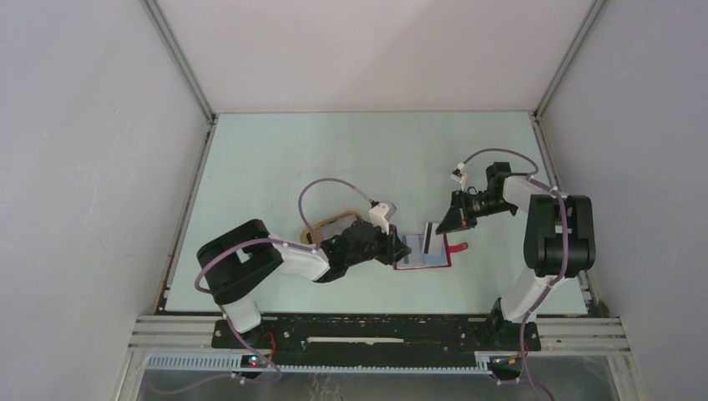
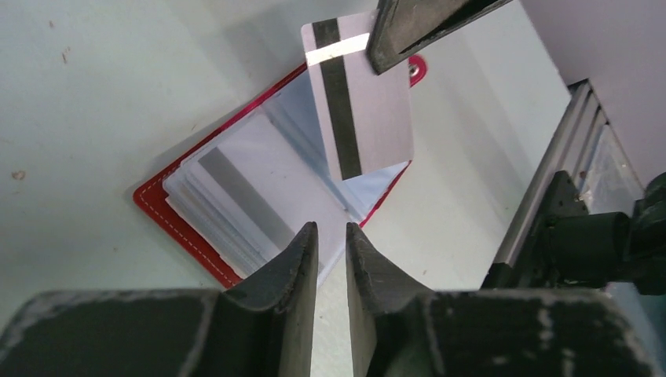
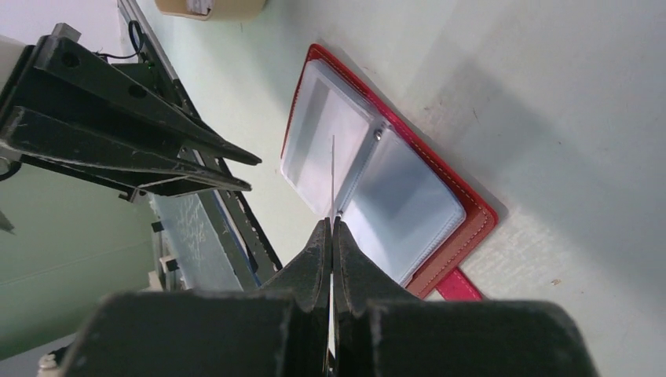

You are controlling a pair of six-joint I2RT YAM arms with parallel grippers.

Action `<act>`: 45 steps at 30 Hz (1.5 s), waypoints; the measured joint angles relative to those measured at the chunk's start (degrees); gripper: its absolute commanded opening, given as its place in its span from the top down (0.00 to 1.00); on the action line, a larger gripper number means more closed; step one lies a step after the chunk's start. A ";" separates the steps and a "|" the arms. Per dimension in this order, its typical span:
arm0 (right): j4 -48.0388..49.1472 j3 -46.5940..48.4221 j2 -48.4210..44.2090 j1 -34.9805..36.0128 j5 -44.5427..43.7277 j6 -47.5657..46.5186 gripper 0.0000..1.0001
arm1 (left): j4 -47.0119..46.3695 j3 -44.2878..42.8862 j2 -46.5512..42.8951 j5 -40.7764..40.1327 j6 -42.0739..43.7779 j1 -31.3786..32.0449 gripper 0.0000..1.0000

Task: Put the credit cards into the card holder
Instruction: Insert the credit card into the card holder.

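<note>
Table (image 1: pixel 275 159): pale green surface, carrying both arms at its near edge.
Left arm (image 1: pixel 267 263): reaching rightward and low, ending at the left edge of the holder.
Right arm (image 1: pixel 555 234): bending in from the right, wrist pointing down toward the holder.
Tray (image 1: pixel 334 219): beige oval, lying behind the left arm, partly hidden.
Card holder (image 2: pixel 181 228): lying open and flat on the table between the two grippers, clear pockets facing up, red snap tab pointing right.
Left gripper (image 2: pixel 331 228): hovering at the holder's near edge, jaws standing a narrow gap apart, gripping nothing.
Right gripper (image 3: pixel 332 224): pinching the card, jaws pressing flat on both faces.
Silvery card (image 2: pixel 361 118): hanging on edge over the holder's centre fold, dark stripe showing; contact with a pocket cannot be told.
</note>
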State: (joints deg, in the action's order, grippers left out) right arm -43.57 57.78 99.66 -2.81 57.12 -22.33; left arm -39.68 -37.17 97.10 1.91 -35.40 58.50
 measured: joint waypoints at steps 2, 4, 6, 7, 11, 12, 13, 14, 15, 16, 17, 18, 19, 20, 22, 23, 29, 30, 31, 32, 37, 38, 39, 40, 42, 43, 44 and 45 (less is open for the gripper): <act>-0.09 0.00 1.09 0.00 -0.09 0.09 1.00 | 0.02 -0.35 1.75 0.22 0.00 0.00 0.79; -0.24 0.00 2.21 0.00 -0.07 0.11 1.00 | 0.15 -0.59 3.10 0.24 0.00 0.00 0.81; -0.39 0.00 2.60 0.00 -0.04 0.11 1.00 | 0.44 -0.90 4.17 0.17 0.00 0.00 0.83; -0.39 0.00 2.62 0.00 -0.04 0.11 1.00 | 0.55 -1.01 4.61 0.13 0.00 0.00 0.84; -0.48 0.00 2.73 0.00 0.55 0.02 1.00 | 1.79 -1.77 5.66 -0.28 -0.02 0.00 0.87; -0.55 0.00 2.80 0.00 0.74 -0.07 1.00 | 2.01 -1.92 5.75 -0.44 -0.07 0.00 0.87; -0.61 0.00 2.82 0.00 0.92 -0.11 1.00 | 2.32 -2.08 5.75 -0.83 -0.09 0.02 0.88; -0.72 0.00 2.84 0.00 1.05 -0.13 1.00 | 2.62 -2.21 5.75 -1.31 -0.13 0.07 0.88; -0.85 0.00 2.84 0.00 1.22 -0.15 1.00 | 2.75 -2.27 5.75 -1.64 -0.13 0.07 0.88; -0.92 0.00 2.89 0.00 1.29 -0.15 1.00 | 2.89 -2.29 5.75 -1.97 -0.15 0.09 0.88; -0.94 0.00 2.91 0.00 1.31 -0.15 1.00 | 2.91 -2.29 5.75 -2.14 -0.17 0.09 0.88; -0.94 0.00 2.97 0.00 1.31 -0.15 1.00 | 2.93 -2.29 5.75 -2.36 -0.20 0.11 0.88; -0.94 0.00 3.02 0.02 1.29 -0.11 1.00 | 2.93 -2.29 5.75 -2.56 -0.20 0.11 0.89; -0.92 0.00 3.08 0.11 1.27 -0.09 1.00 | 2.93 -2.29 5.75 -2.82 -0.22 0.11 0.89; -0.87 0.00 3.21 0.28 1.18 0.00 1.00 | 2.95 -2.29 5.75 -3.13 -0.33 0.11 0.89; -0.79 0.00 3.32 0.39 0.98 0.15 1.00 | 2.95 -2.29 5.75 -3.23 -0.42 0.15 0.89; -0.68 0.02 4.31 1.22 -0.31 1.03 1.00 | 2.97 -2.29 5.75 -3.32 -0.63 0.15 0.89; -0.63 0.00 4.48 1.36 -0.50 1.14 1.00 | 2.97 -2.29 5.75 -3.32 -0.63 0.15 0.89; -0.55 0.02 4.68 1.46 -0.68 1.31 1.00 | 2.97 -2.29 5.75 -3.34 -0.63 0.15 0.89; -0.46 0.02 4.85 1.46 -0.83 1.49 1.00 | 2.97 -2.29 5.75 -3.34 -0.63 0.15 0.89; -0.39 0.04 5.57 1.55 -1.33 2.05 1.00 | 2.99 -2.29 5.75 -3.32 -0.63 0.15 0.89; -0.39 0.04 5.90 1.64 -1.38 2.14 1.00 | 2.99 -2.29 5.75 -3.32 -0.63 0.15 0.89; -0.42 0.11 6.21 1.75 -1.40 2.23 1.00 | 2.99 -2.29 5.75 -3.32 -0.63 0.15 0.89; -0.42 0.17 6.49 1.86 -1.40 2.32 1.00 | 2.99 -2.29 5.75 -3.32 -0.63 0.15 0.89; -0.42 0.46 7.02 2.10 -1.40 2.45 1.00 | 2.99 -2.29 5.75 -3.32 -0.63 0.15 0.89; -0.44 0.59 7.21 2.16 -1.40 2.56 1.00 | 2.99 -2.29 5.75 -3.32 -0.63 0.15 0.89; -0.42 0.74 7.41 2.23 -1.38 2.64 1.00 | 2.99 -2.29 5.75 -3.34 -0.63 0.15 0.89; -0.42 0.83 7.50 2.25 -1.36 2.73 1.00 | 2.99 -2.29 5.75 -3.32 -0.63 0.15 0.89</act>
State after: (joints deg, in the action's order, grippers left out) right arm -43.99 58.61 107.15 -0.56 55.77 -19.59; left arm -36.69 -39.46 102.85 -1.41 -36.03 58.65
